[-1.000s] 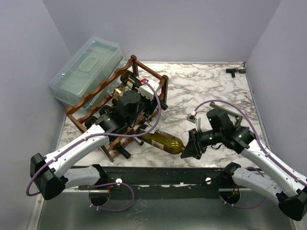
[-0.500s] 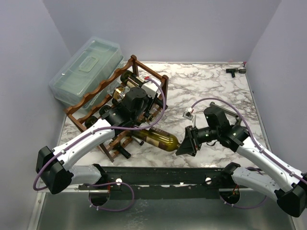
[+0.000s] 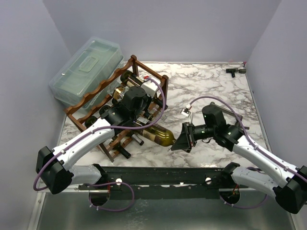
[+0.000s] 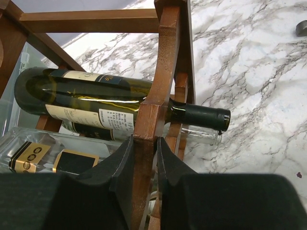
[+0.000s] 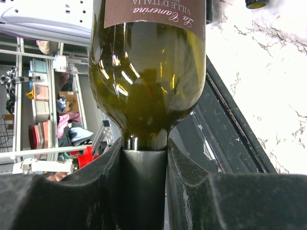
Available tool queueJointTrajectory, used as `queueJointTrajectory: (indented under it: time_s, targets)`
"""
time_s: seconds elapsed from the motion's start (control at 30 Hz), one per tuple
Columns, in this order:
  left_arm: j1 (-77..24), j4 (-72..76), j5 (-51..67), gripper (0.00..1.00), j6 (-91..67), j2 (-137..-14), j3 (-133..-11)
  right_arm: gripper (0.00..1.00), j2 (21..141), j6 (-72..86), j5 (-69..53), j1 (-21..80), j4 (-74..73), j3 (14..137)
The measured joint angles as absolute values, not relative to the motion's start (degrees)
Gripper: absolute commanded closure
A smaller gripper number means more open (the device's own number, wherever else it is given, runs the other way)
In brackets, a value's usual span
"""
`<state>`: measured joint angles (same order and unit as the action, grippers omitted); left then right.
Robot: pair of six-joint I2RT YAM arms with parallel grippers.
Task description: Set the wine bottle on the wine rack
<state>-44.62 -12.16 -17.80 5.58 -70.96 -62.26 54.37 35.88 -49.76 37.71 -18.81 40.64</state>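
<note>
**Top external view**
- Wine rack (image 3: 98, 91): reddish-brown wood with wavy rails, standing left of centre on the marble table (image 3: 216, 91).
- Clear lidded box (image 3: 86, 62): upper left of the frame, just behind the rack.
- Left arm (image 3: 86, 141): reaches from the lower left over the rack's near right side. Its wrist hides the fingers from this angle.
- Wine bottle (image 3: 160, 136): olive-green glass, lying on its side at centre frame. The base end points at the rack's lower right corner and the neck points right. I cannot tell whether the base touches the rack.
- Right gripper (image 3: 181, 143): clamped on the bottle's neck.
- Small black T-shaped part (image 3: 233, 71): upper right corner of the table, well apart from everything else.

**Left wrist view**
- Left gripper (image 4: 144, 143): both fingers pressed against an upright wooden rail of the rack, pinching it.
- Dark green stored bottle (image 4: 86, 93): lying across the rack, its black-capped neck poking past the rail to the right.
- Clear glass bottle (image 4: 43, 153): lower left, under the green one, with black and gold labels.

**Right wrist view**
- The fingers close snugly on either side of the wine bottle's dark foil neck. The shoulder and a brown label fill the upper centre.
- Marble shows at the right edge.
</note>
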Motion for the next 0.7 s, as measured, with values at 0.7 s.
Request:
queueJointTrajectory:
  time_s: [0.7]
  targets:
    - [-44.58,-13.19,-17.56,0.99,5.56,-71.42,-63.11,1.00,64.77,44.97,-48.84,40.62,2.92,36.49]
